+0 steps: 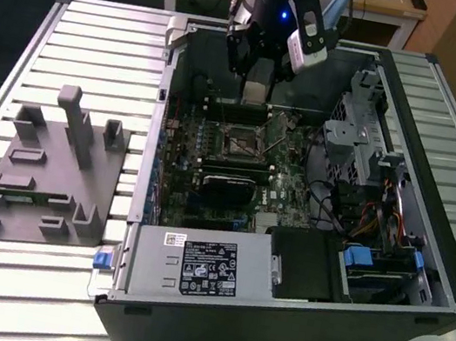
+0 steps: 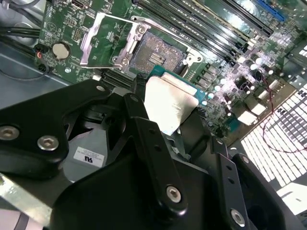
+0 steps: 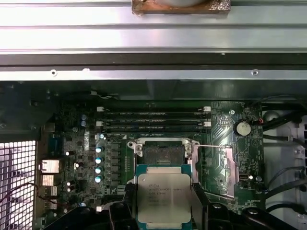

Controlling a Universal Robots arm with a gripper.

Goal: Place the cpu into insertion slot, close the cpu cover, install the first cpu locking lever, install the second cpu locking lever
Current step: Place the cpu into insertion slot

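First wrist view: your fingers [image 3: 199, 203] clamped the flat grey square cpu [image 3: 164, 199].
Held level to match the silver-framed insertion slot [image 3: 163, 154].

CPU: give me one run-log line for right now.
gripper: shut on cpu | slot: empty | cover: open | cpu: not seated
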